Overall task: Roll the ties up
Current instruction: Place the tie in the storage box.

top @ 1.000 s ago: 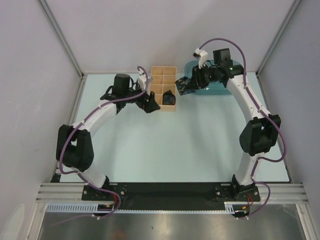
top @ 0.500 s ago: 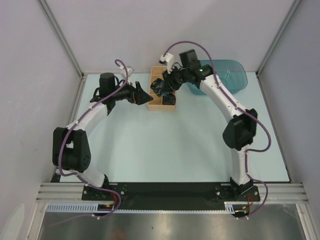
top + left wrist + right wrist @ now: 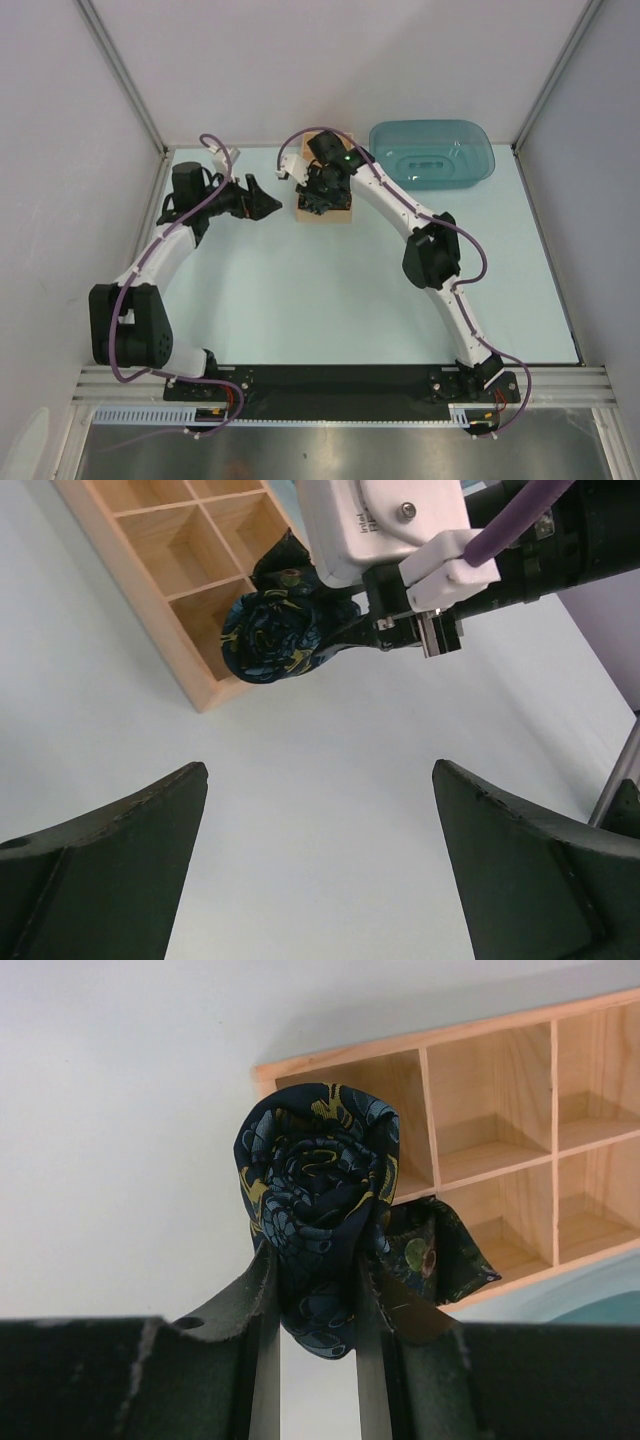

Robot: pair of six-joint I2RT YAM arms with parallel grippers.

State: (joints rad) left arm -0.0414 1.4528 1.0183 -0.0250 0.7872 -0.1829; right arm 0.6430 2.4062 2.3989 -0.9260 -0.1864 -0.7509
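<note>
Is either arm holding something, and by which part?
The right gripper pinches the rolled tie across its lower sides; the left gripper is open, empty.

A wooden box (image 3: 490, 1100) divided into square compartments is sitting on the pale blue-green surface (image 3: 330, 290) near its far edge. A translucent teal tray (image 3: 478, 166) is lying to the right of the box, apart from it, near the back wall. Grey panels (image 3: 330, 60) framed by aluminium posts (image 3: 120, 75) are enclosing the surface on three sides.
</note>
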